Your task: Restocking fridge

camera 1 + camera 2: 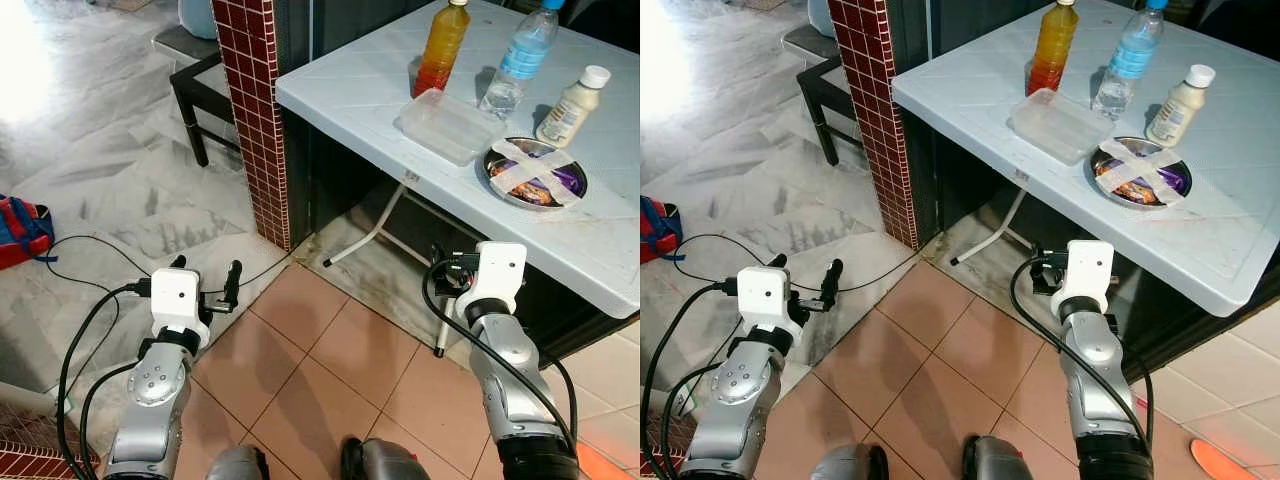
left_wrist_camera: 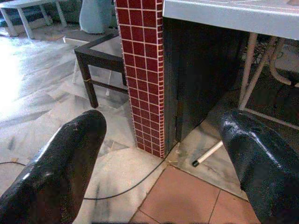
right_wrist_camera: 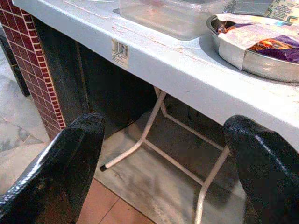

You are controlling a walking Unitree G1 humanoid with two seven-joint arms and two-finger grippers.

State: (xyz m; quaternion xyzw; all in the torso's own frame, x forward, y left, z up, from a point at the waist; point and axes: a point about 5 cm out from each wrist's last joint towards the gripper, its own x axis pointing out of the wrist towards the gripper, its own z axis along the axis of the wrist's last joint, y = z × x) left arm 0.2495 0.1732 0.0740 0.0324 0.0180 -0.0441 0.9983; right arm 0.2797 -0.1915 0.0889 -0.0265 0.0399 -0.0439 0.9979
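On the white table (image 1: 340,100) stand an orange juice bottle (image 1: 441,45), a water bottle (image 1: 518,58) and a small cream sauce bottle (image 1: 572,105). In front of them lie a clear plastic container (image 1: 448,125) and a metal bowl (image 1: 533,172) of wrapped snacks with tape across it. My right gripper (image 3: 163,122) is open and empty, held in front of the table's front edge. My left gripper (image 1: 207,275) is open too, out over the floor and facing the red tiled pillar (image 2: 145,79).
The red tiled pillar (image 1: 250,110) stands by the table's left corner, with a black stool (image 1: 200,95) behind it. White folding legs (image 1: 370,235) run under the table. Black cables (image 1: 90,260) and a red bag (image 1: 22,230) lie on the floor at the left.
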